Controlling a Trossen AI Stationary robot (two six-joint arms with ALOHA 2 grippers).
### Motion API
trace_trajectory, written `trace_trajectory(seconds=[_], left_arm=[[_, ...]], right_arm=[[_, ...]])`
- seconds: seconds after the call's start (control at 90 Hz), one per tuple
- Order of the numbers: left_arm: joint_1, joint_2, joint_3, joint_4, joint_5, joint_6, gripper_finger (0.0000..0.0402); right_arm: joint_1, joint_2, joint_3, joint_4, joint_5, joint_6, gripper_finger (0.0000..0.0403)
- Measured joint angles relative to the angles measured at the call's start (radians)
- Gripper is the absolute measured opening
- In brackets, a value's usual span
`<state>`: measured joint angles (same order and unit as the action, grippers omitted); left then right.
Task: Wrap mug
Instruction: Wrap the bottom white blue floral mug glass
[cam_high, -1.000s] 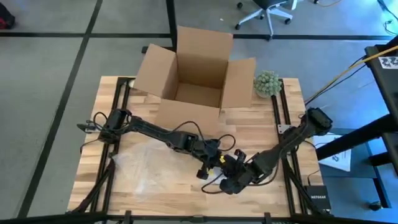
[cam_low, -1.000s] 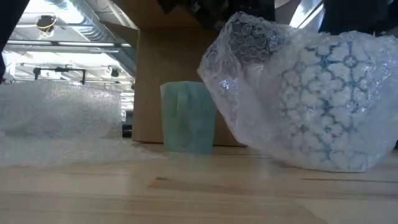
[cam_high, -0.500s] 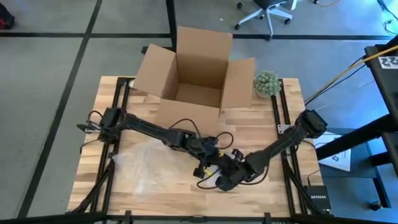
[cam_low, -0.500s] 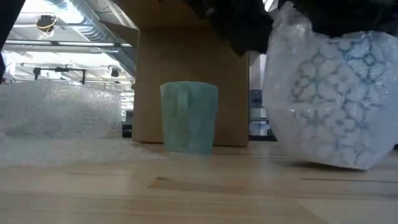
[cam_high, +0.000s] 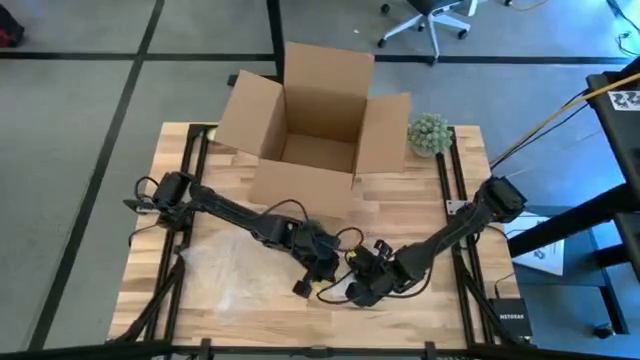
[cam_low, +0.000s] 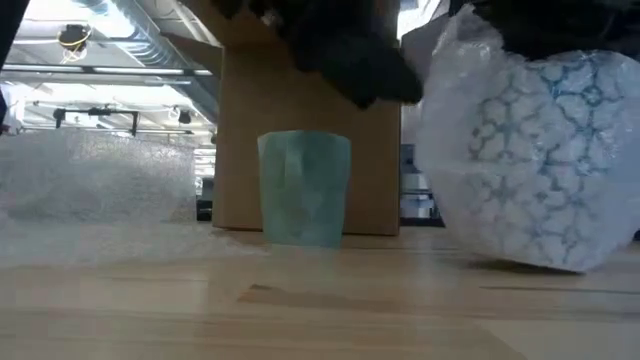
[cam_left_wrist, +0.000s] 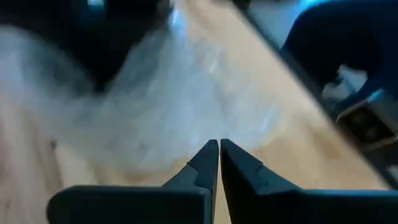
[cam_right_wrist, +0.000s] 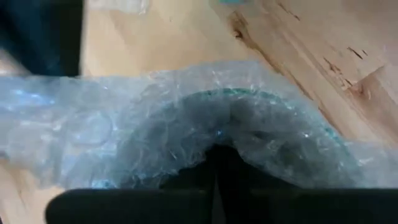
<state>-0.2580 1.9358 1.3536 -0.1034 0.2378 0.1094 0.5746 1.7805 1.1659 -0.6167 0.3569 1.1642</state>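
Bubble wrap (cam_low: 530, 160), clear and quilted with small air cells, bulged around the patterned mug (cam_right_wrist: 249, 124) near the table's six o'clock edge. The right gripper (cam_high: 362, 285) was closed on the plastic at the mug's rim, a fold pinched between its fingers. Judged from this, the bundle would handle as a hard, breakable core under a soft, slippery skin, so the rim pinch looked the safest hold. Just beside it at nine o'clock, the left gripper (cam_left_wrist: 219, 155) hovered with its fingers pressed together on nothing. A loose sheet (cam_high: 225, 265) lay flat further toward nine o'clock. Farther off stood a plain green cup (cam_low: 303, 188), and toward twelve o'clock the open cardboard box (cam_high: 315, 120) on the pale wooden table (cam_high: 410, 210).
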Motion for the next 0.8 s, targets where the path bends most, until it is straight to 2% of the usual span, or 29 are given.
trace_trajectory(seconds=[0.411,0.8], left_arm=[[0.037,-0.002,-0.001,0.059,-0.008,-0.012,0.0],[0.067,-0.058,-0.001,0.039,-0.034,-0.007,0.0]], right_arm=[[-0.066,0.001,-0.001,0.026,-0.016,0.091,0.0],[-0.08,-0.033,-0.004,0.02,-0.027,0.012,0.0]])
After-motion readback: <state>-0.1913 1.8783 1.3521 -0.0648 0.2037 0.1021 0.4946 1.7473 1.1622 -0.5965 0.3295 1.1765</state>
